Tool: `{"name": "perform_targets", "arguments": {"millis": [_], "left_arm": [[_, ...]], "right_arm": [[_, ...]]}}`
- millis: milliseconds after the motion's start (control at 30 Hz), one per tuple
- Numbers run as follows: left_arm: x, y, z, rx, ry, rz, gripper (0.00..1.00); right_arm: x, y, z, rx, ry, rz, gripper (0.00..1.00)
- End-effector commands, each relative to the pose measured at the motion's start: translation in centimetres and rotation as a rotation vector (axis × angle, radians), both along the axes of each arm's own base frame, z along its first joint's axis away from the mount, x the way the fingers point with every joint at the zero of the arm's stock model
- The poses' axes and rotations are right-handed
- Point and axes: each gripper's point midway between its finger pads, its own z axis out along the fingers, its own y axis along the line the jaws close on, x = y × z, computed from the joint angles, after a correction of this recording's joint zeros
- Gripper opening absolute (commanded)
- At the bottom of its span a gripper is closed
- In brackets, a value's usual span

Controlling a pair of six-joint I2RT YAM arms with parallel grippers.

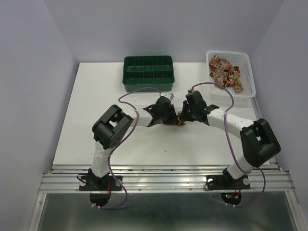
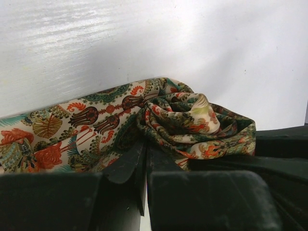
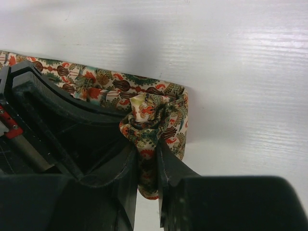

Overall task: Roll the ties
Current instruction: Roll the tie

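Note:
One patterned tie [image 1: 181, 119] lies mid-table between my two grippers, mostly hidden by them in the top view. The left wrist view shows its coiled end [image 2: 192, 122] bunched to the right and a flat length [image 2: 72, 127] running off to the left. My left gripper [image 2: 144, 147] is shut, its tips pinching a fold of the tie beside the coil. My right gripper [image 3: 147, 161] is shut on the coil [image 3: 154, 120], with fabric hanging down between its fingers. From above, the left gripper [image 1: 166, 114] and right gripper [image 1: 185, 114] nearly touch.
A green compartment tray [image 1: 147, 87] stands at the back centre. A white basket [image 1: 229, 53] at the back right holds more patterned ties [image 1: 225, 72]. White table surface lies around the grippers, and the left gripper's black body [image 3: 48, 125] fills the left of the right wrist view.

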Motion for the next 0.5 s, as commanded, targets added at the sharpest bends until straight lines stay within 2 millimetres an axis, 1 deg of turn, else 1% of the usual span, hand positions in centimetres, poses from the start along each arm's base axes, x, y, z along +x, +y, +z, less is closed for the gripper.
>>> {"name": "perform_targets", "arguments": {"millis": [0,33,167,300,333,433,467], "left_arm": [[0.8,-1.0,1.9,-0.013,-0.052,0.012,0.11],[0.8,-0.9,1.8,-0.008,-0.051,0.018,0.11],[0.8,-0.6,1.5,0.006,-0.041,0.031,0.11],[0.8,0.0,1.8,0.026,-0.047,0.046,0.11],[0.6,0.3,2.2,0.031,-0.047,0.053,0.11],[0.4,1.3,3.3,0.049,-0.064,0.084,0.11],[0.7,1.8,3.6,0.064,-0.078,0.104,0.11]], "right_arm": [[0.7,3.7,1.8,0.125,-0.007,0.038,0.01],[0.7,4.2,1.9,0.153,-0.002,0.044,0.01],[0.7,5.1,1.6,0.197,0.011,0.036,0.01],[1.2,3.9,0.5,0.148,0.022,-0.049,0.01],[1.5,3.1,0.2,0.113,0.018,-0.083,0.01],[1.5,1.8,-0.6,0.052,0.029,-0.136,0.01],[1.6,1.5,-0.7,0.038,0.031,-0.148,0.01]]}}
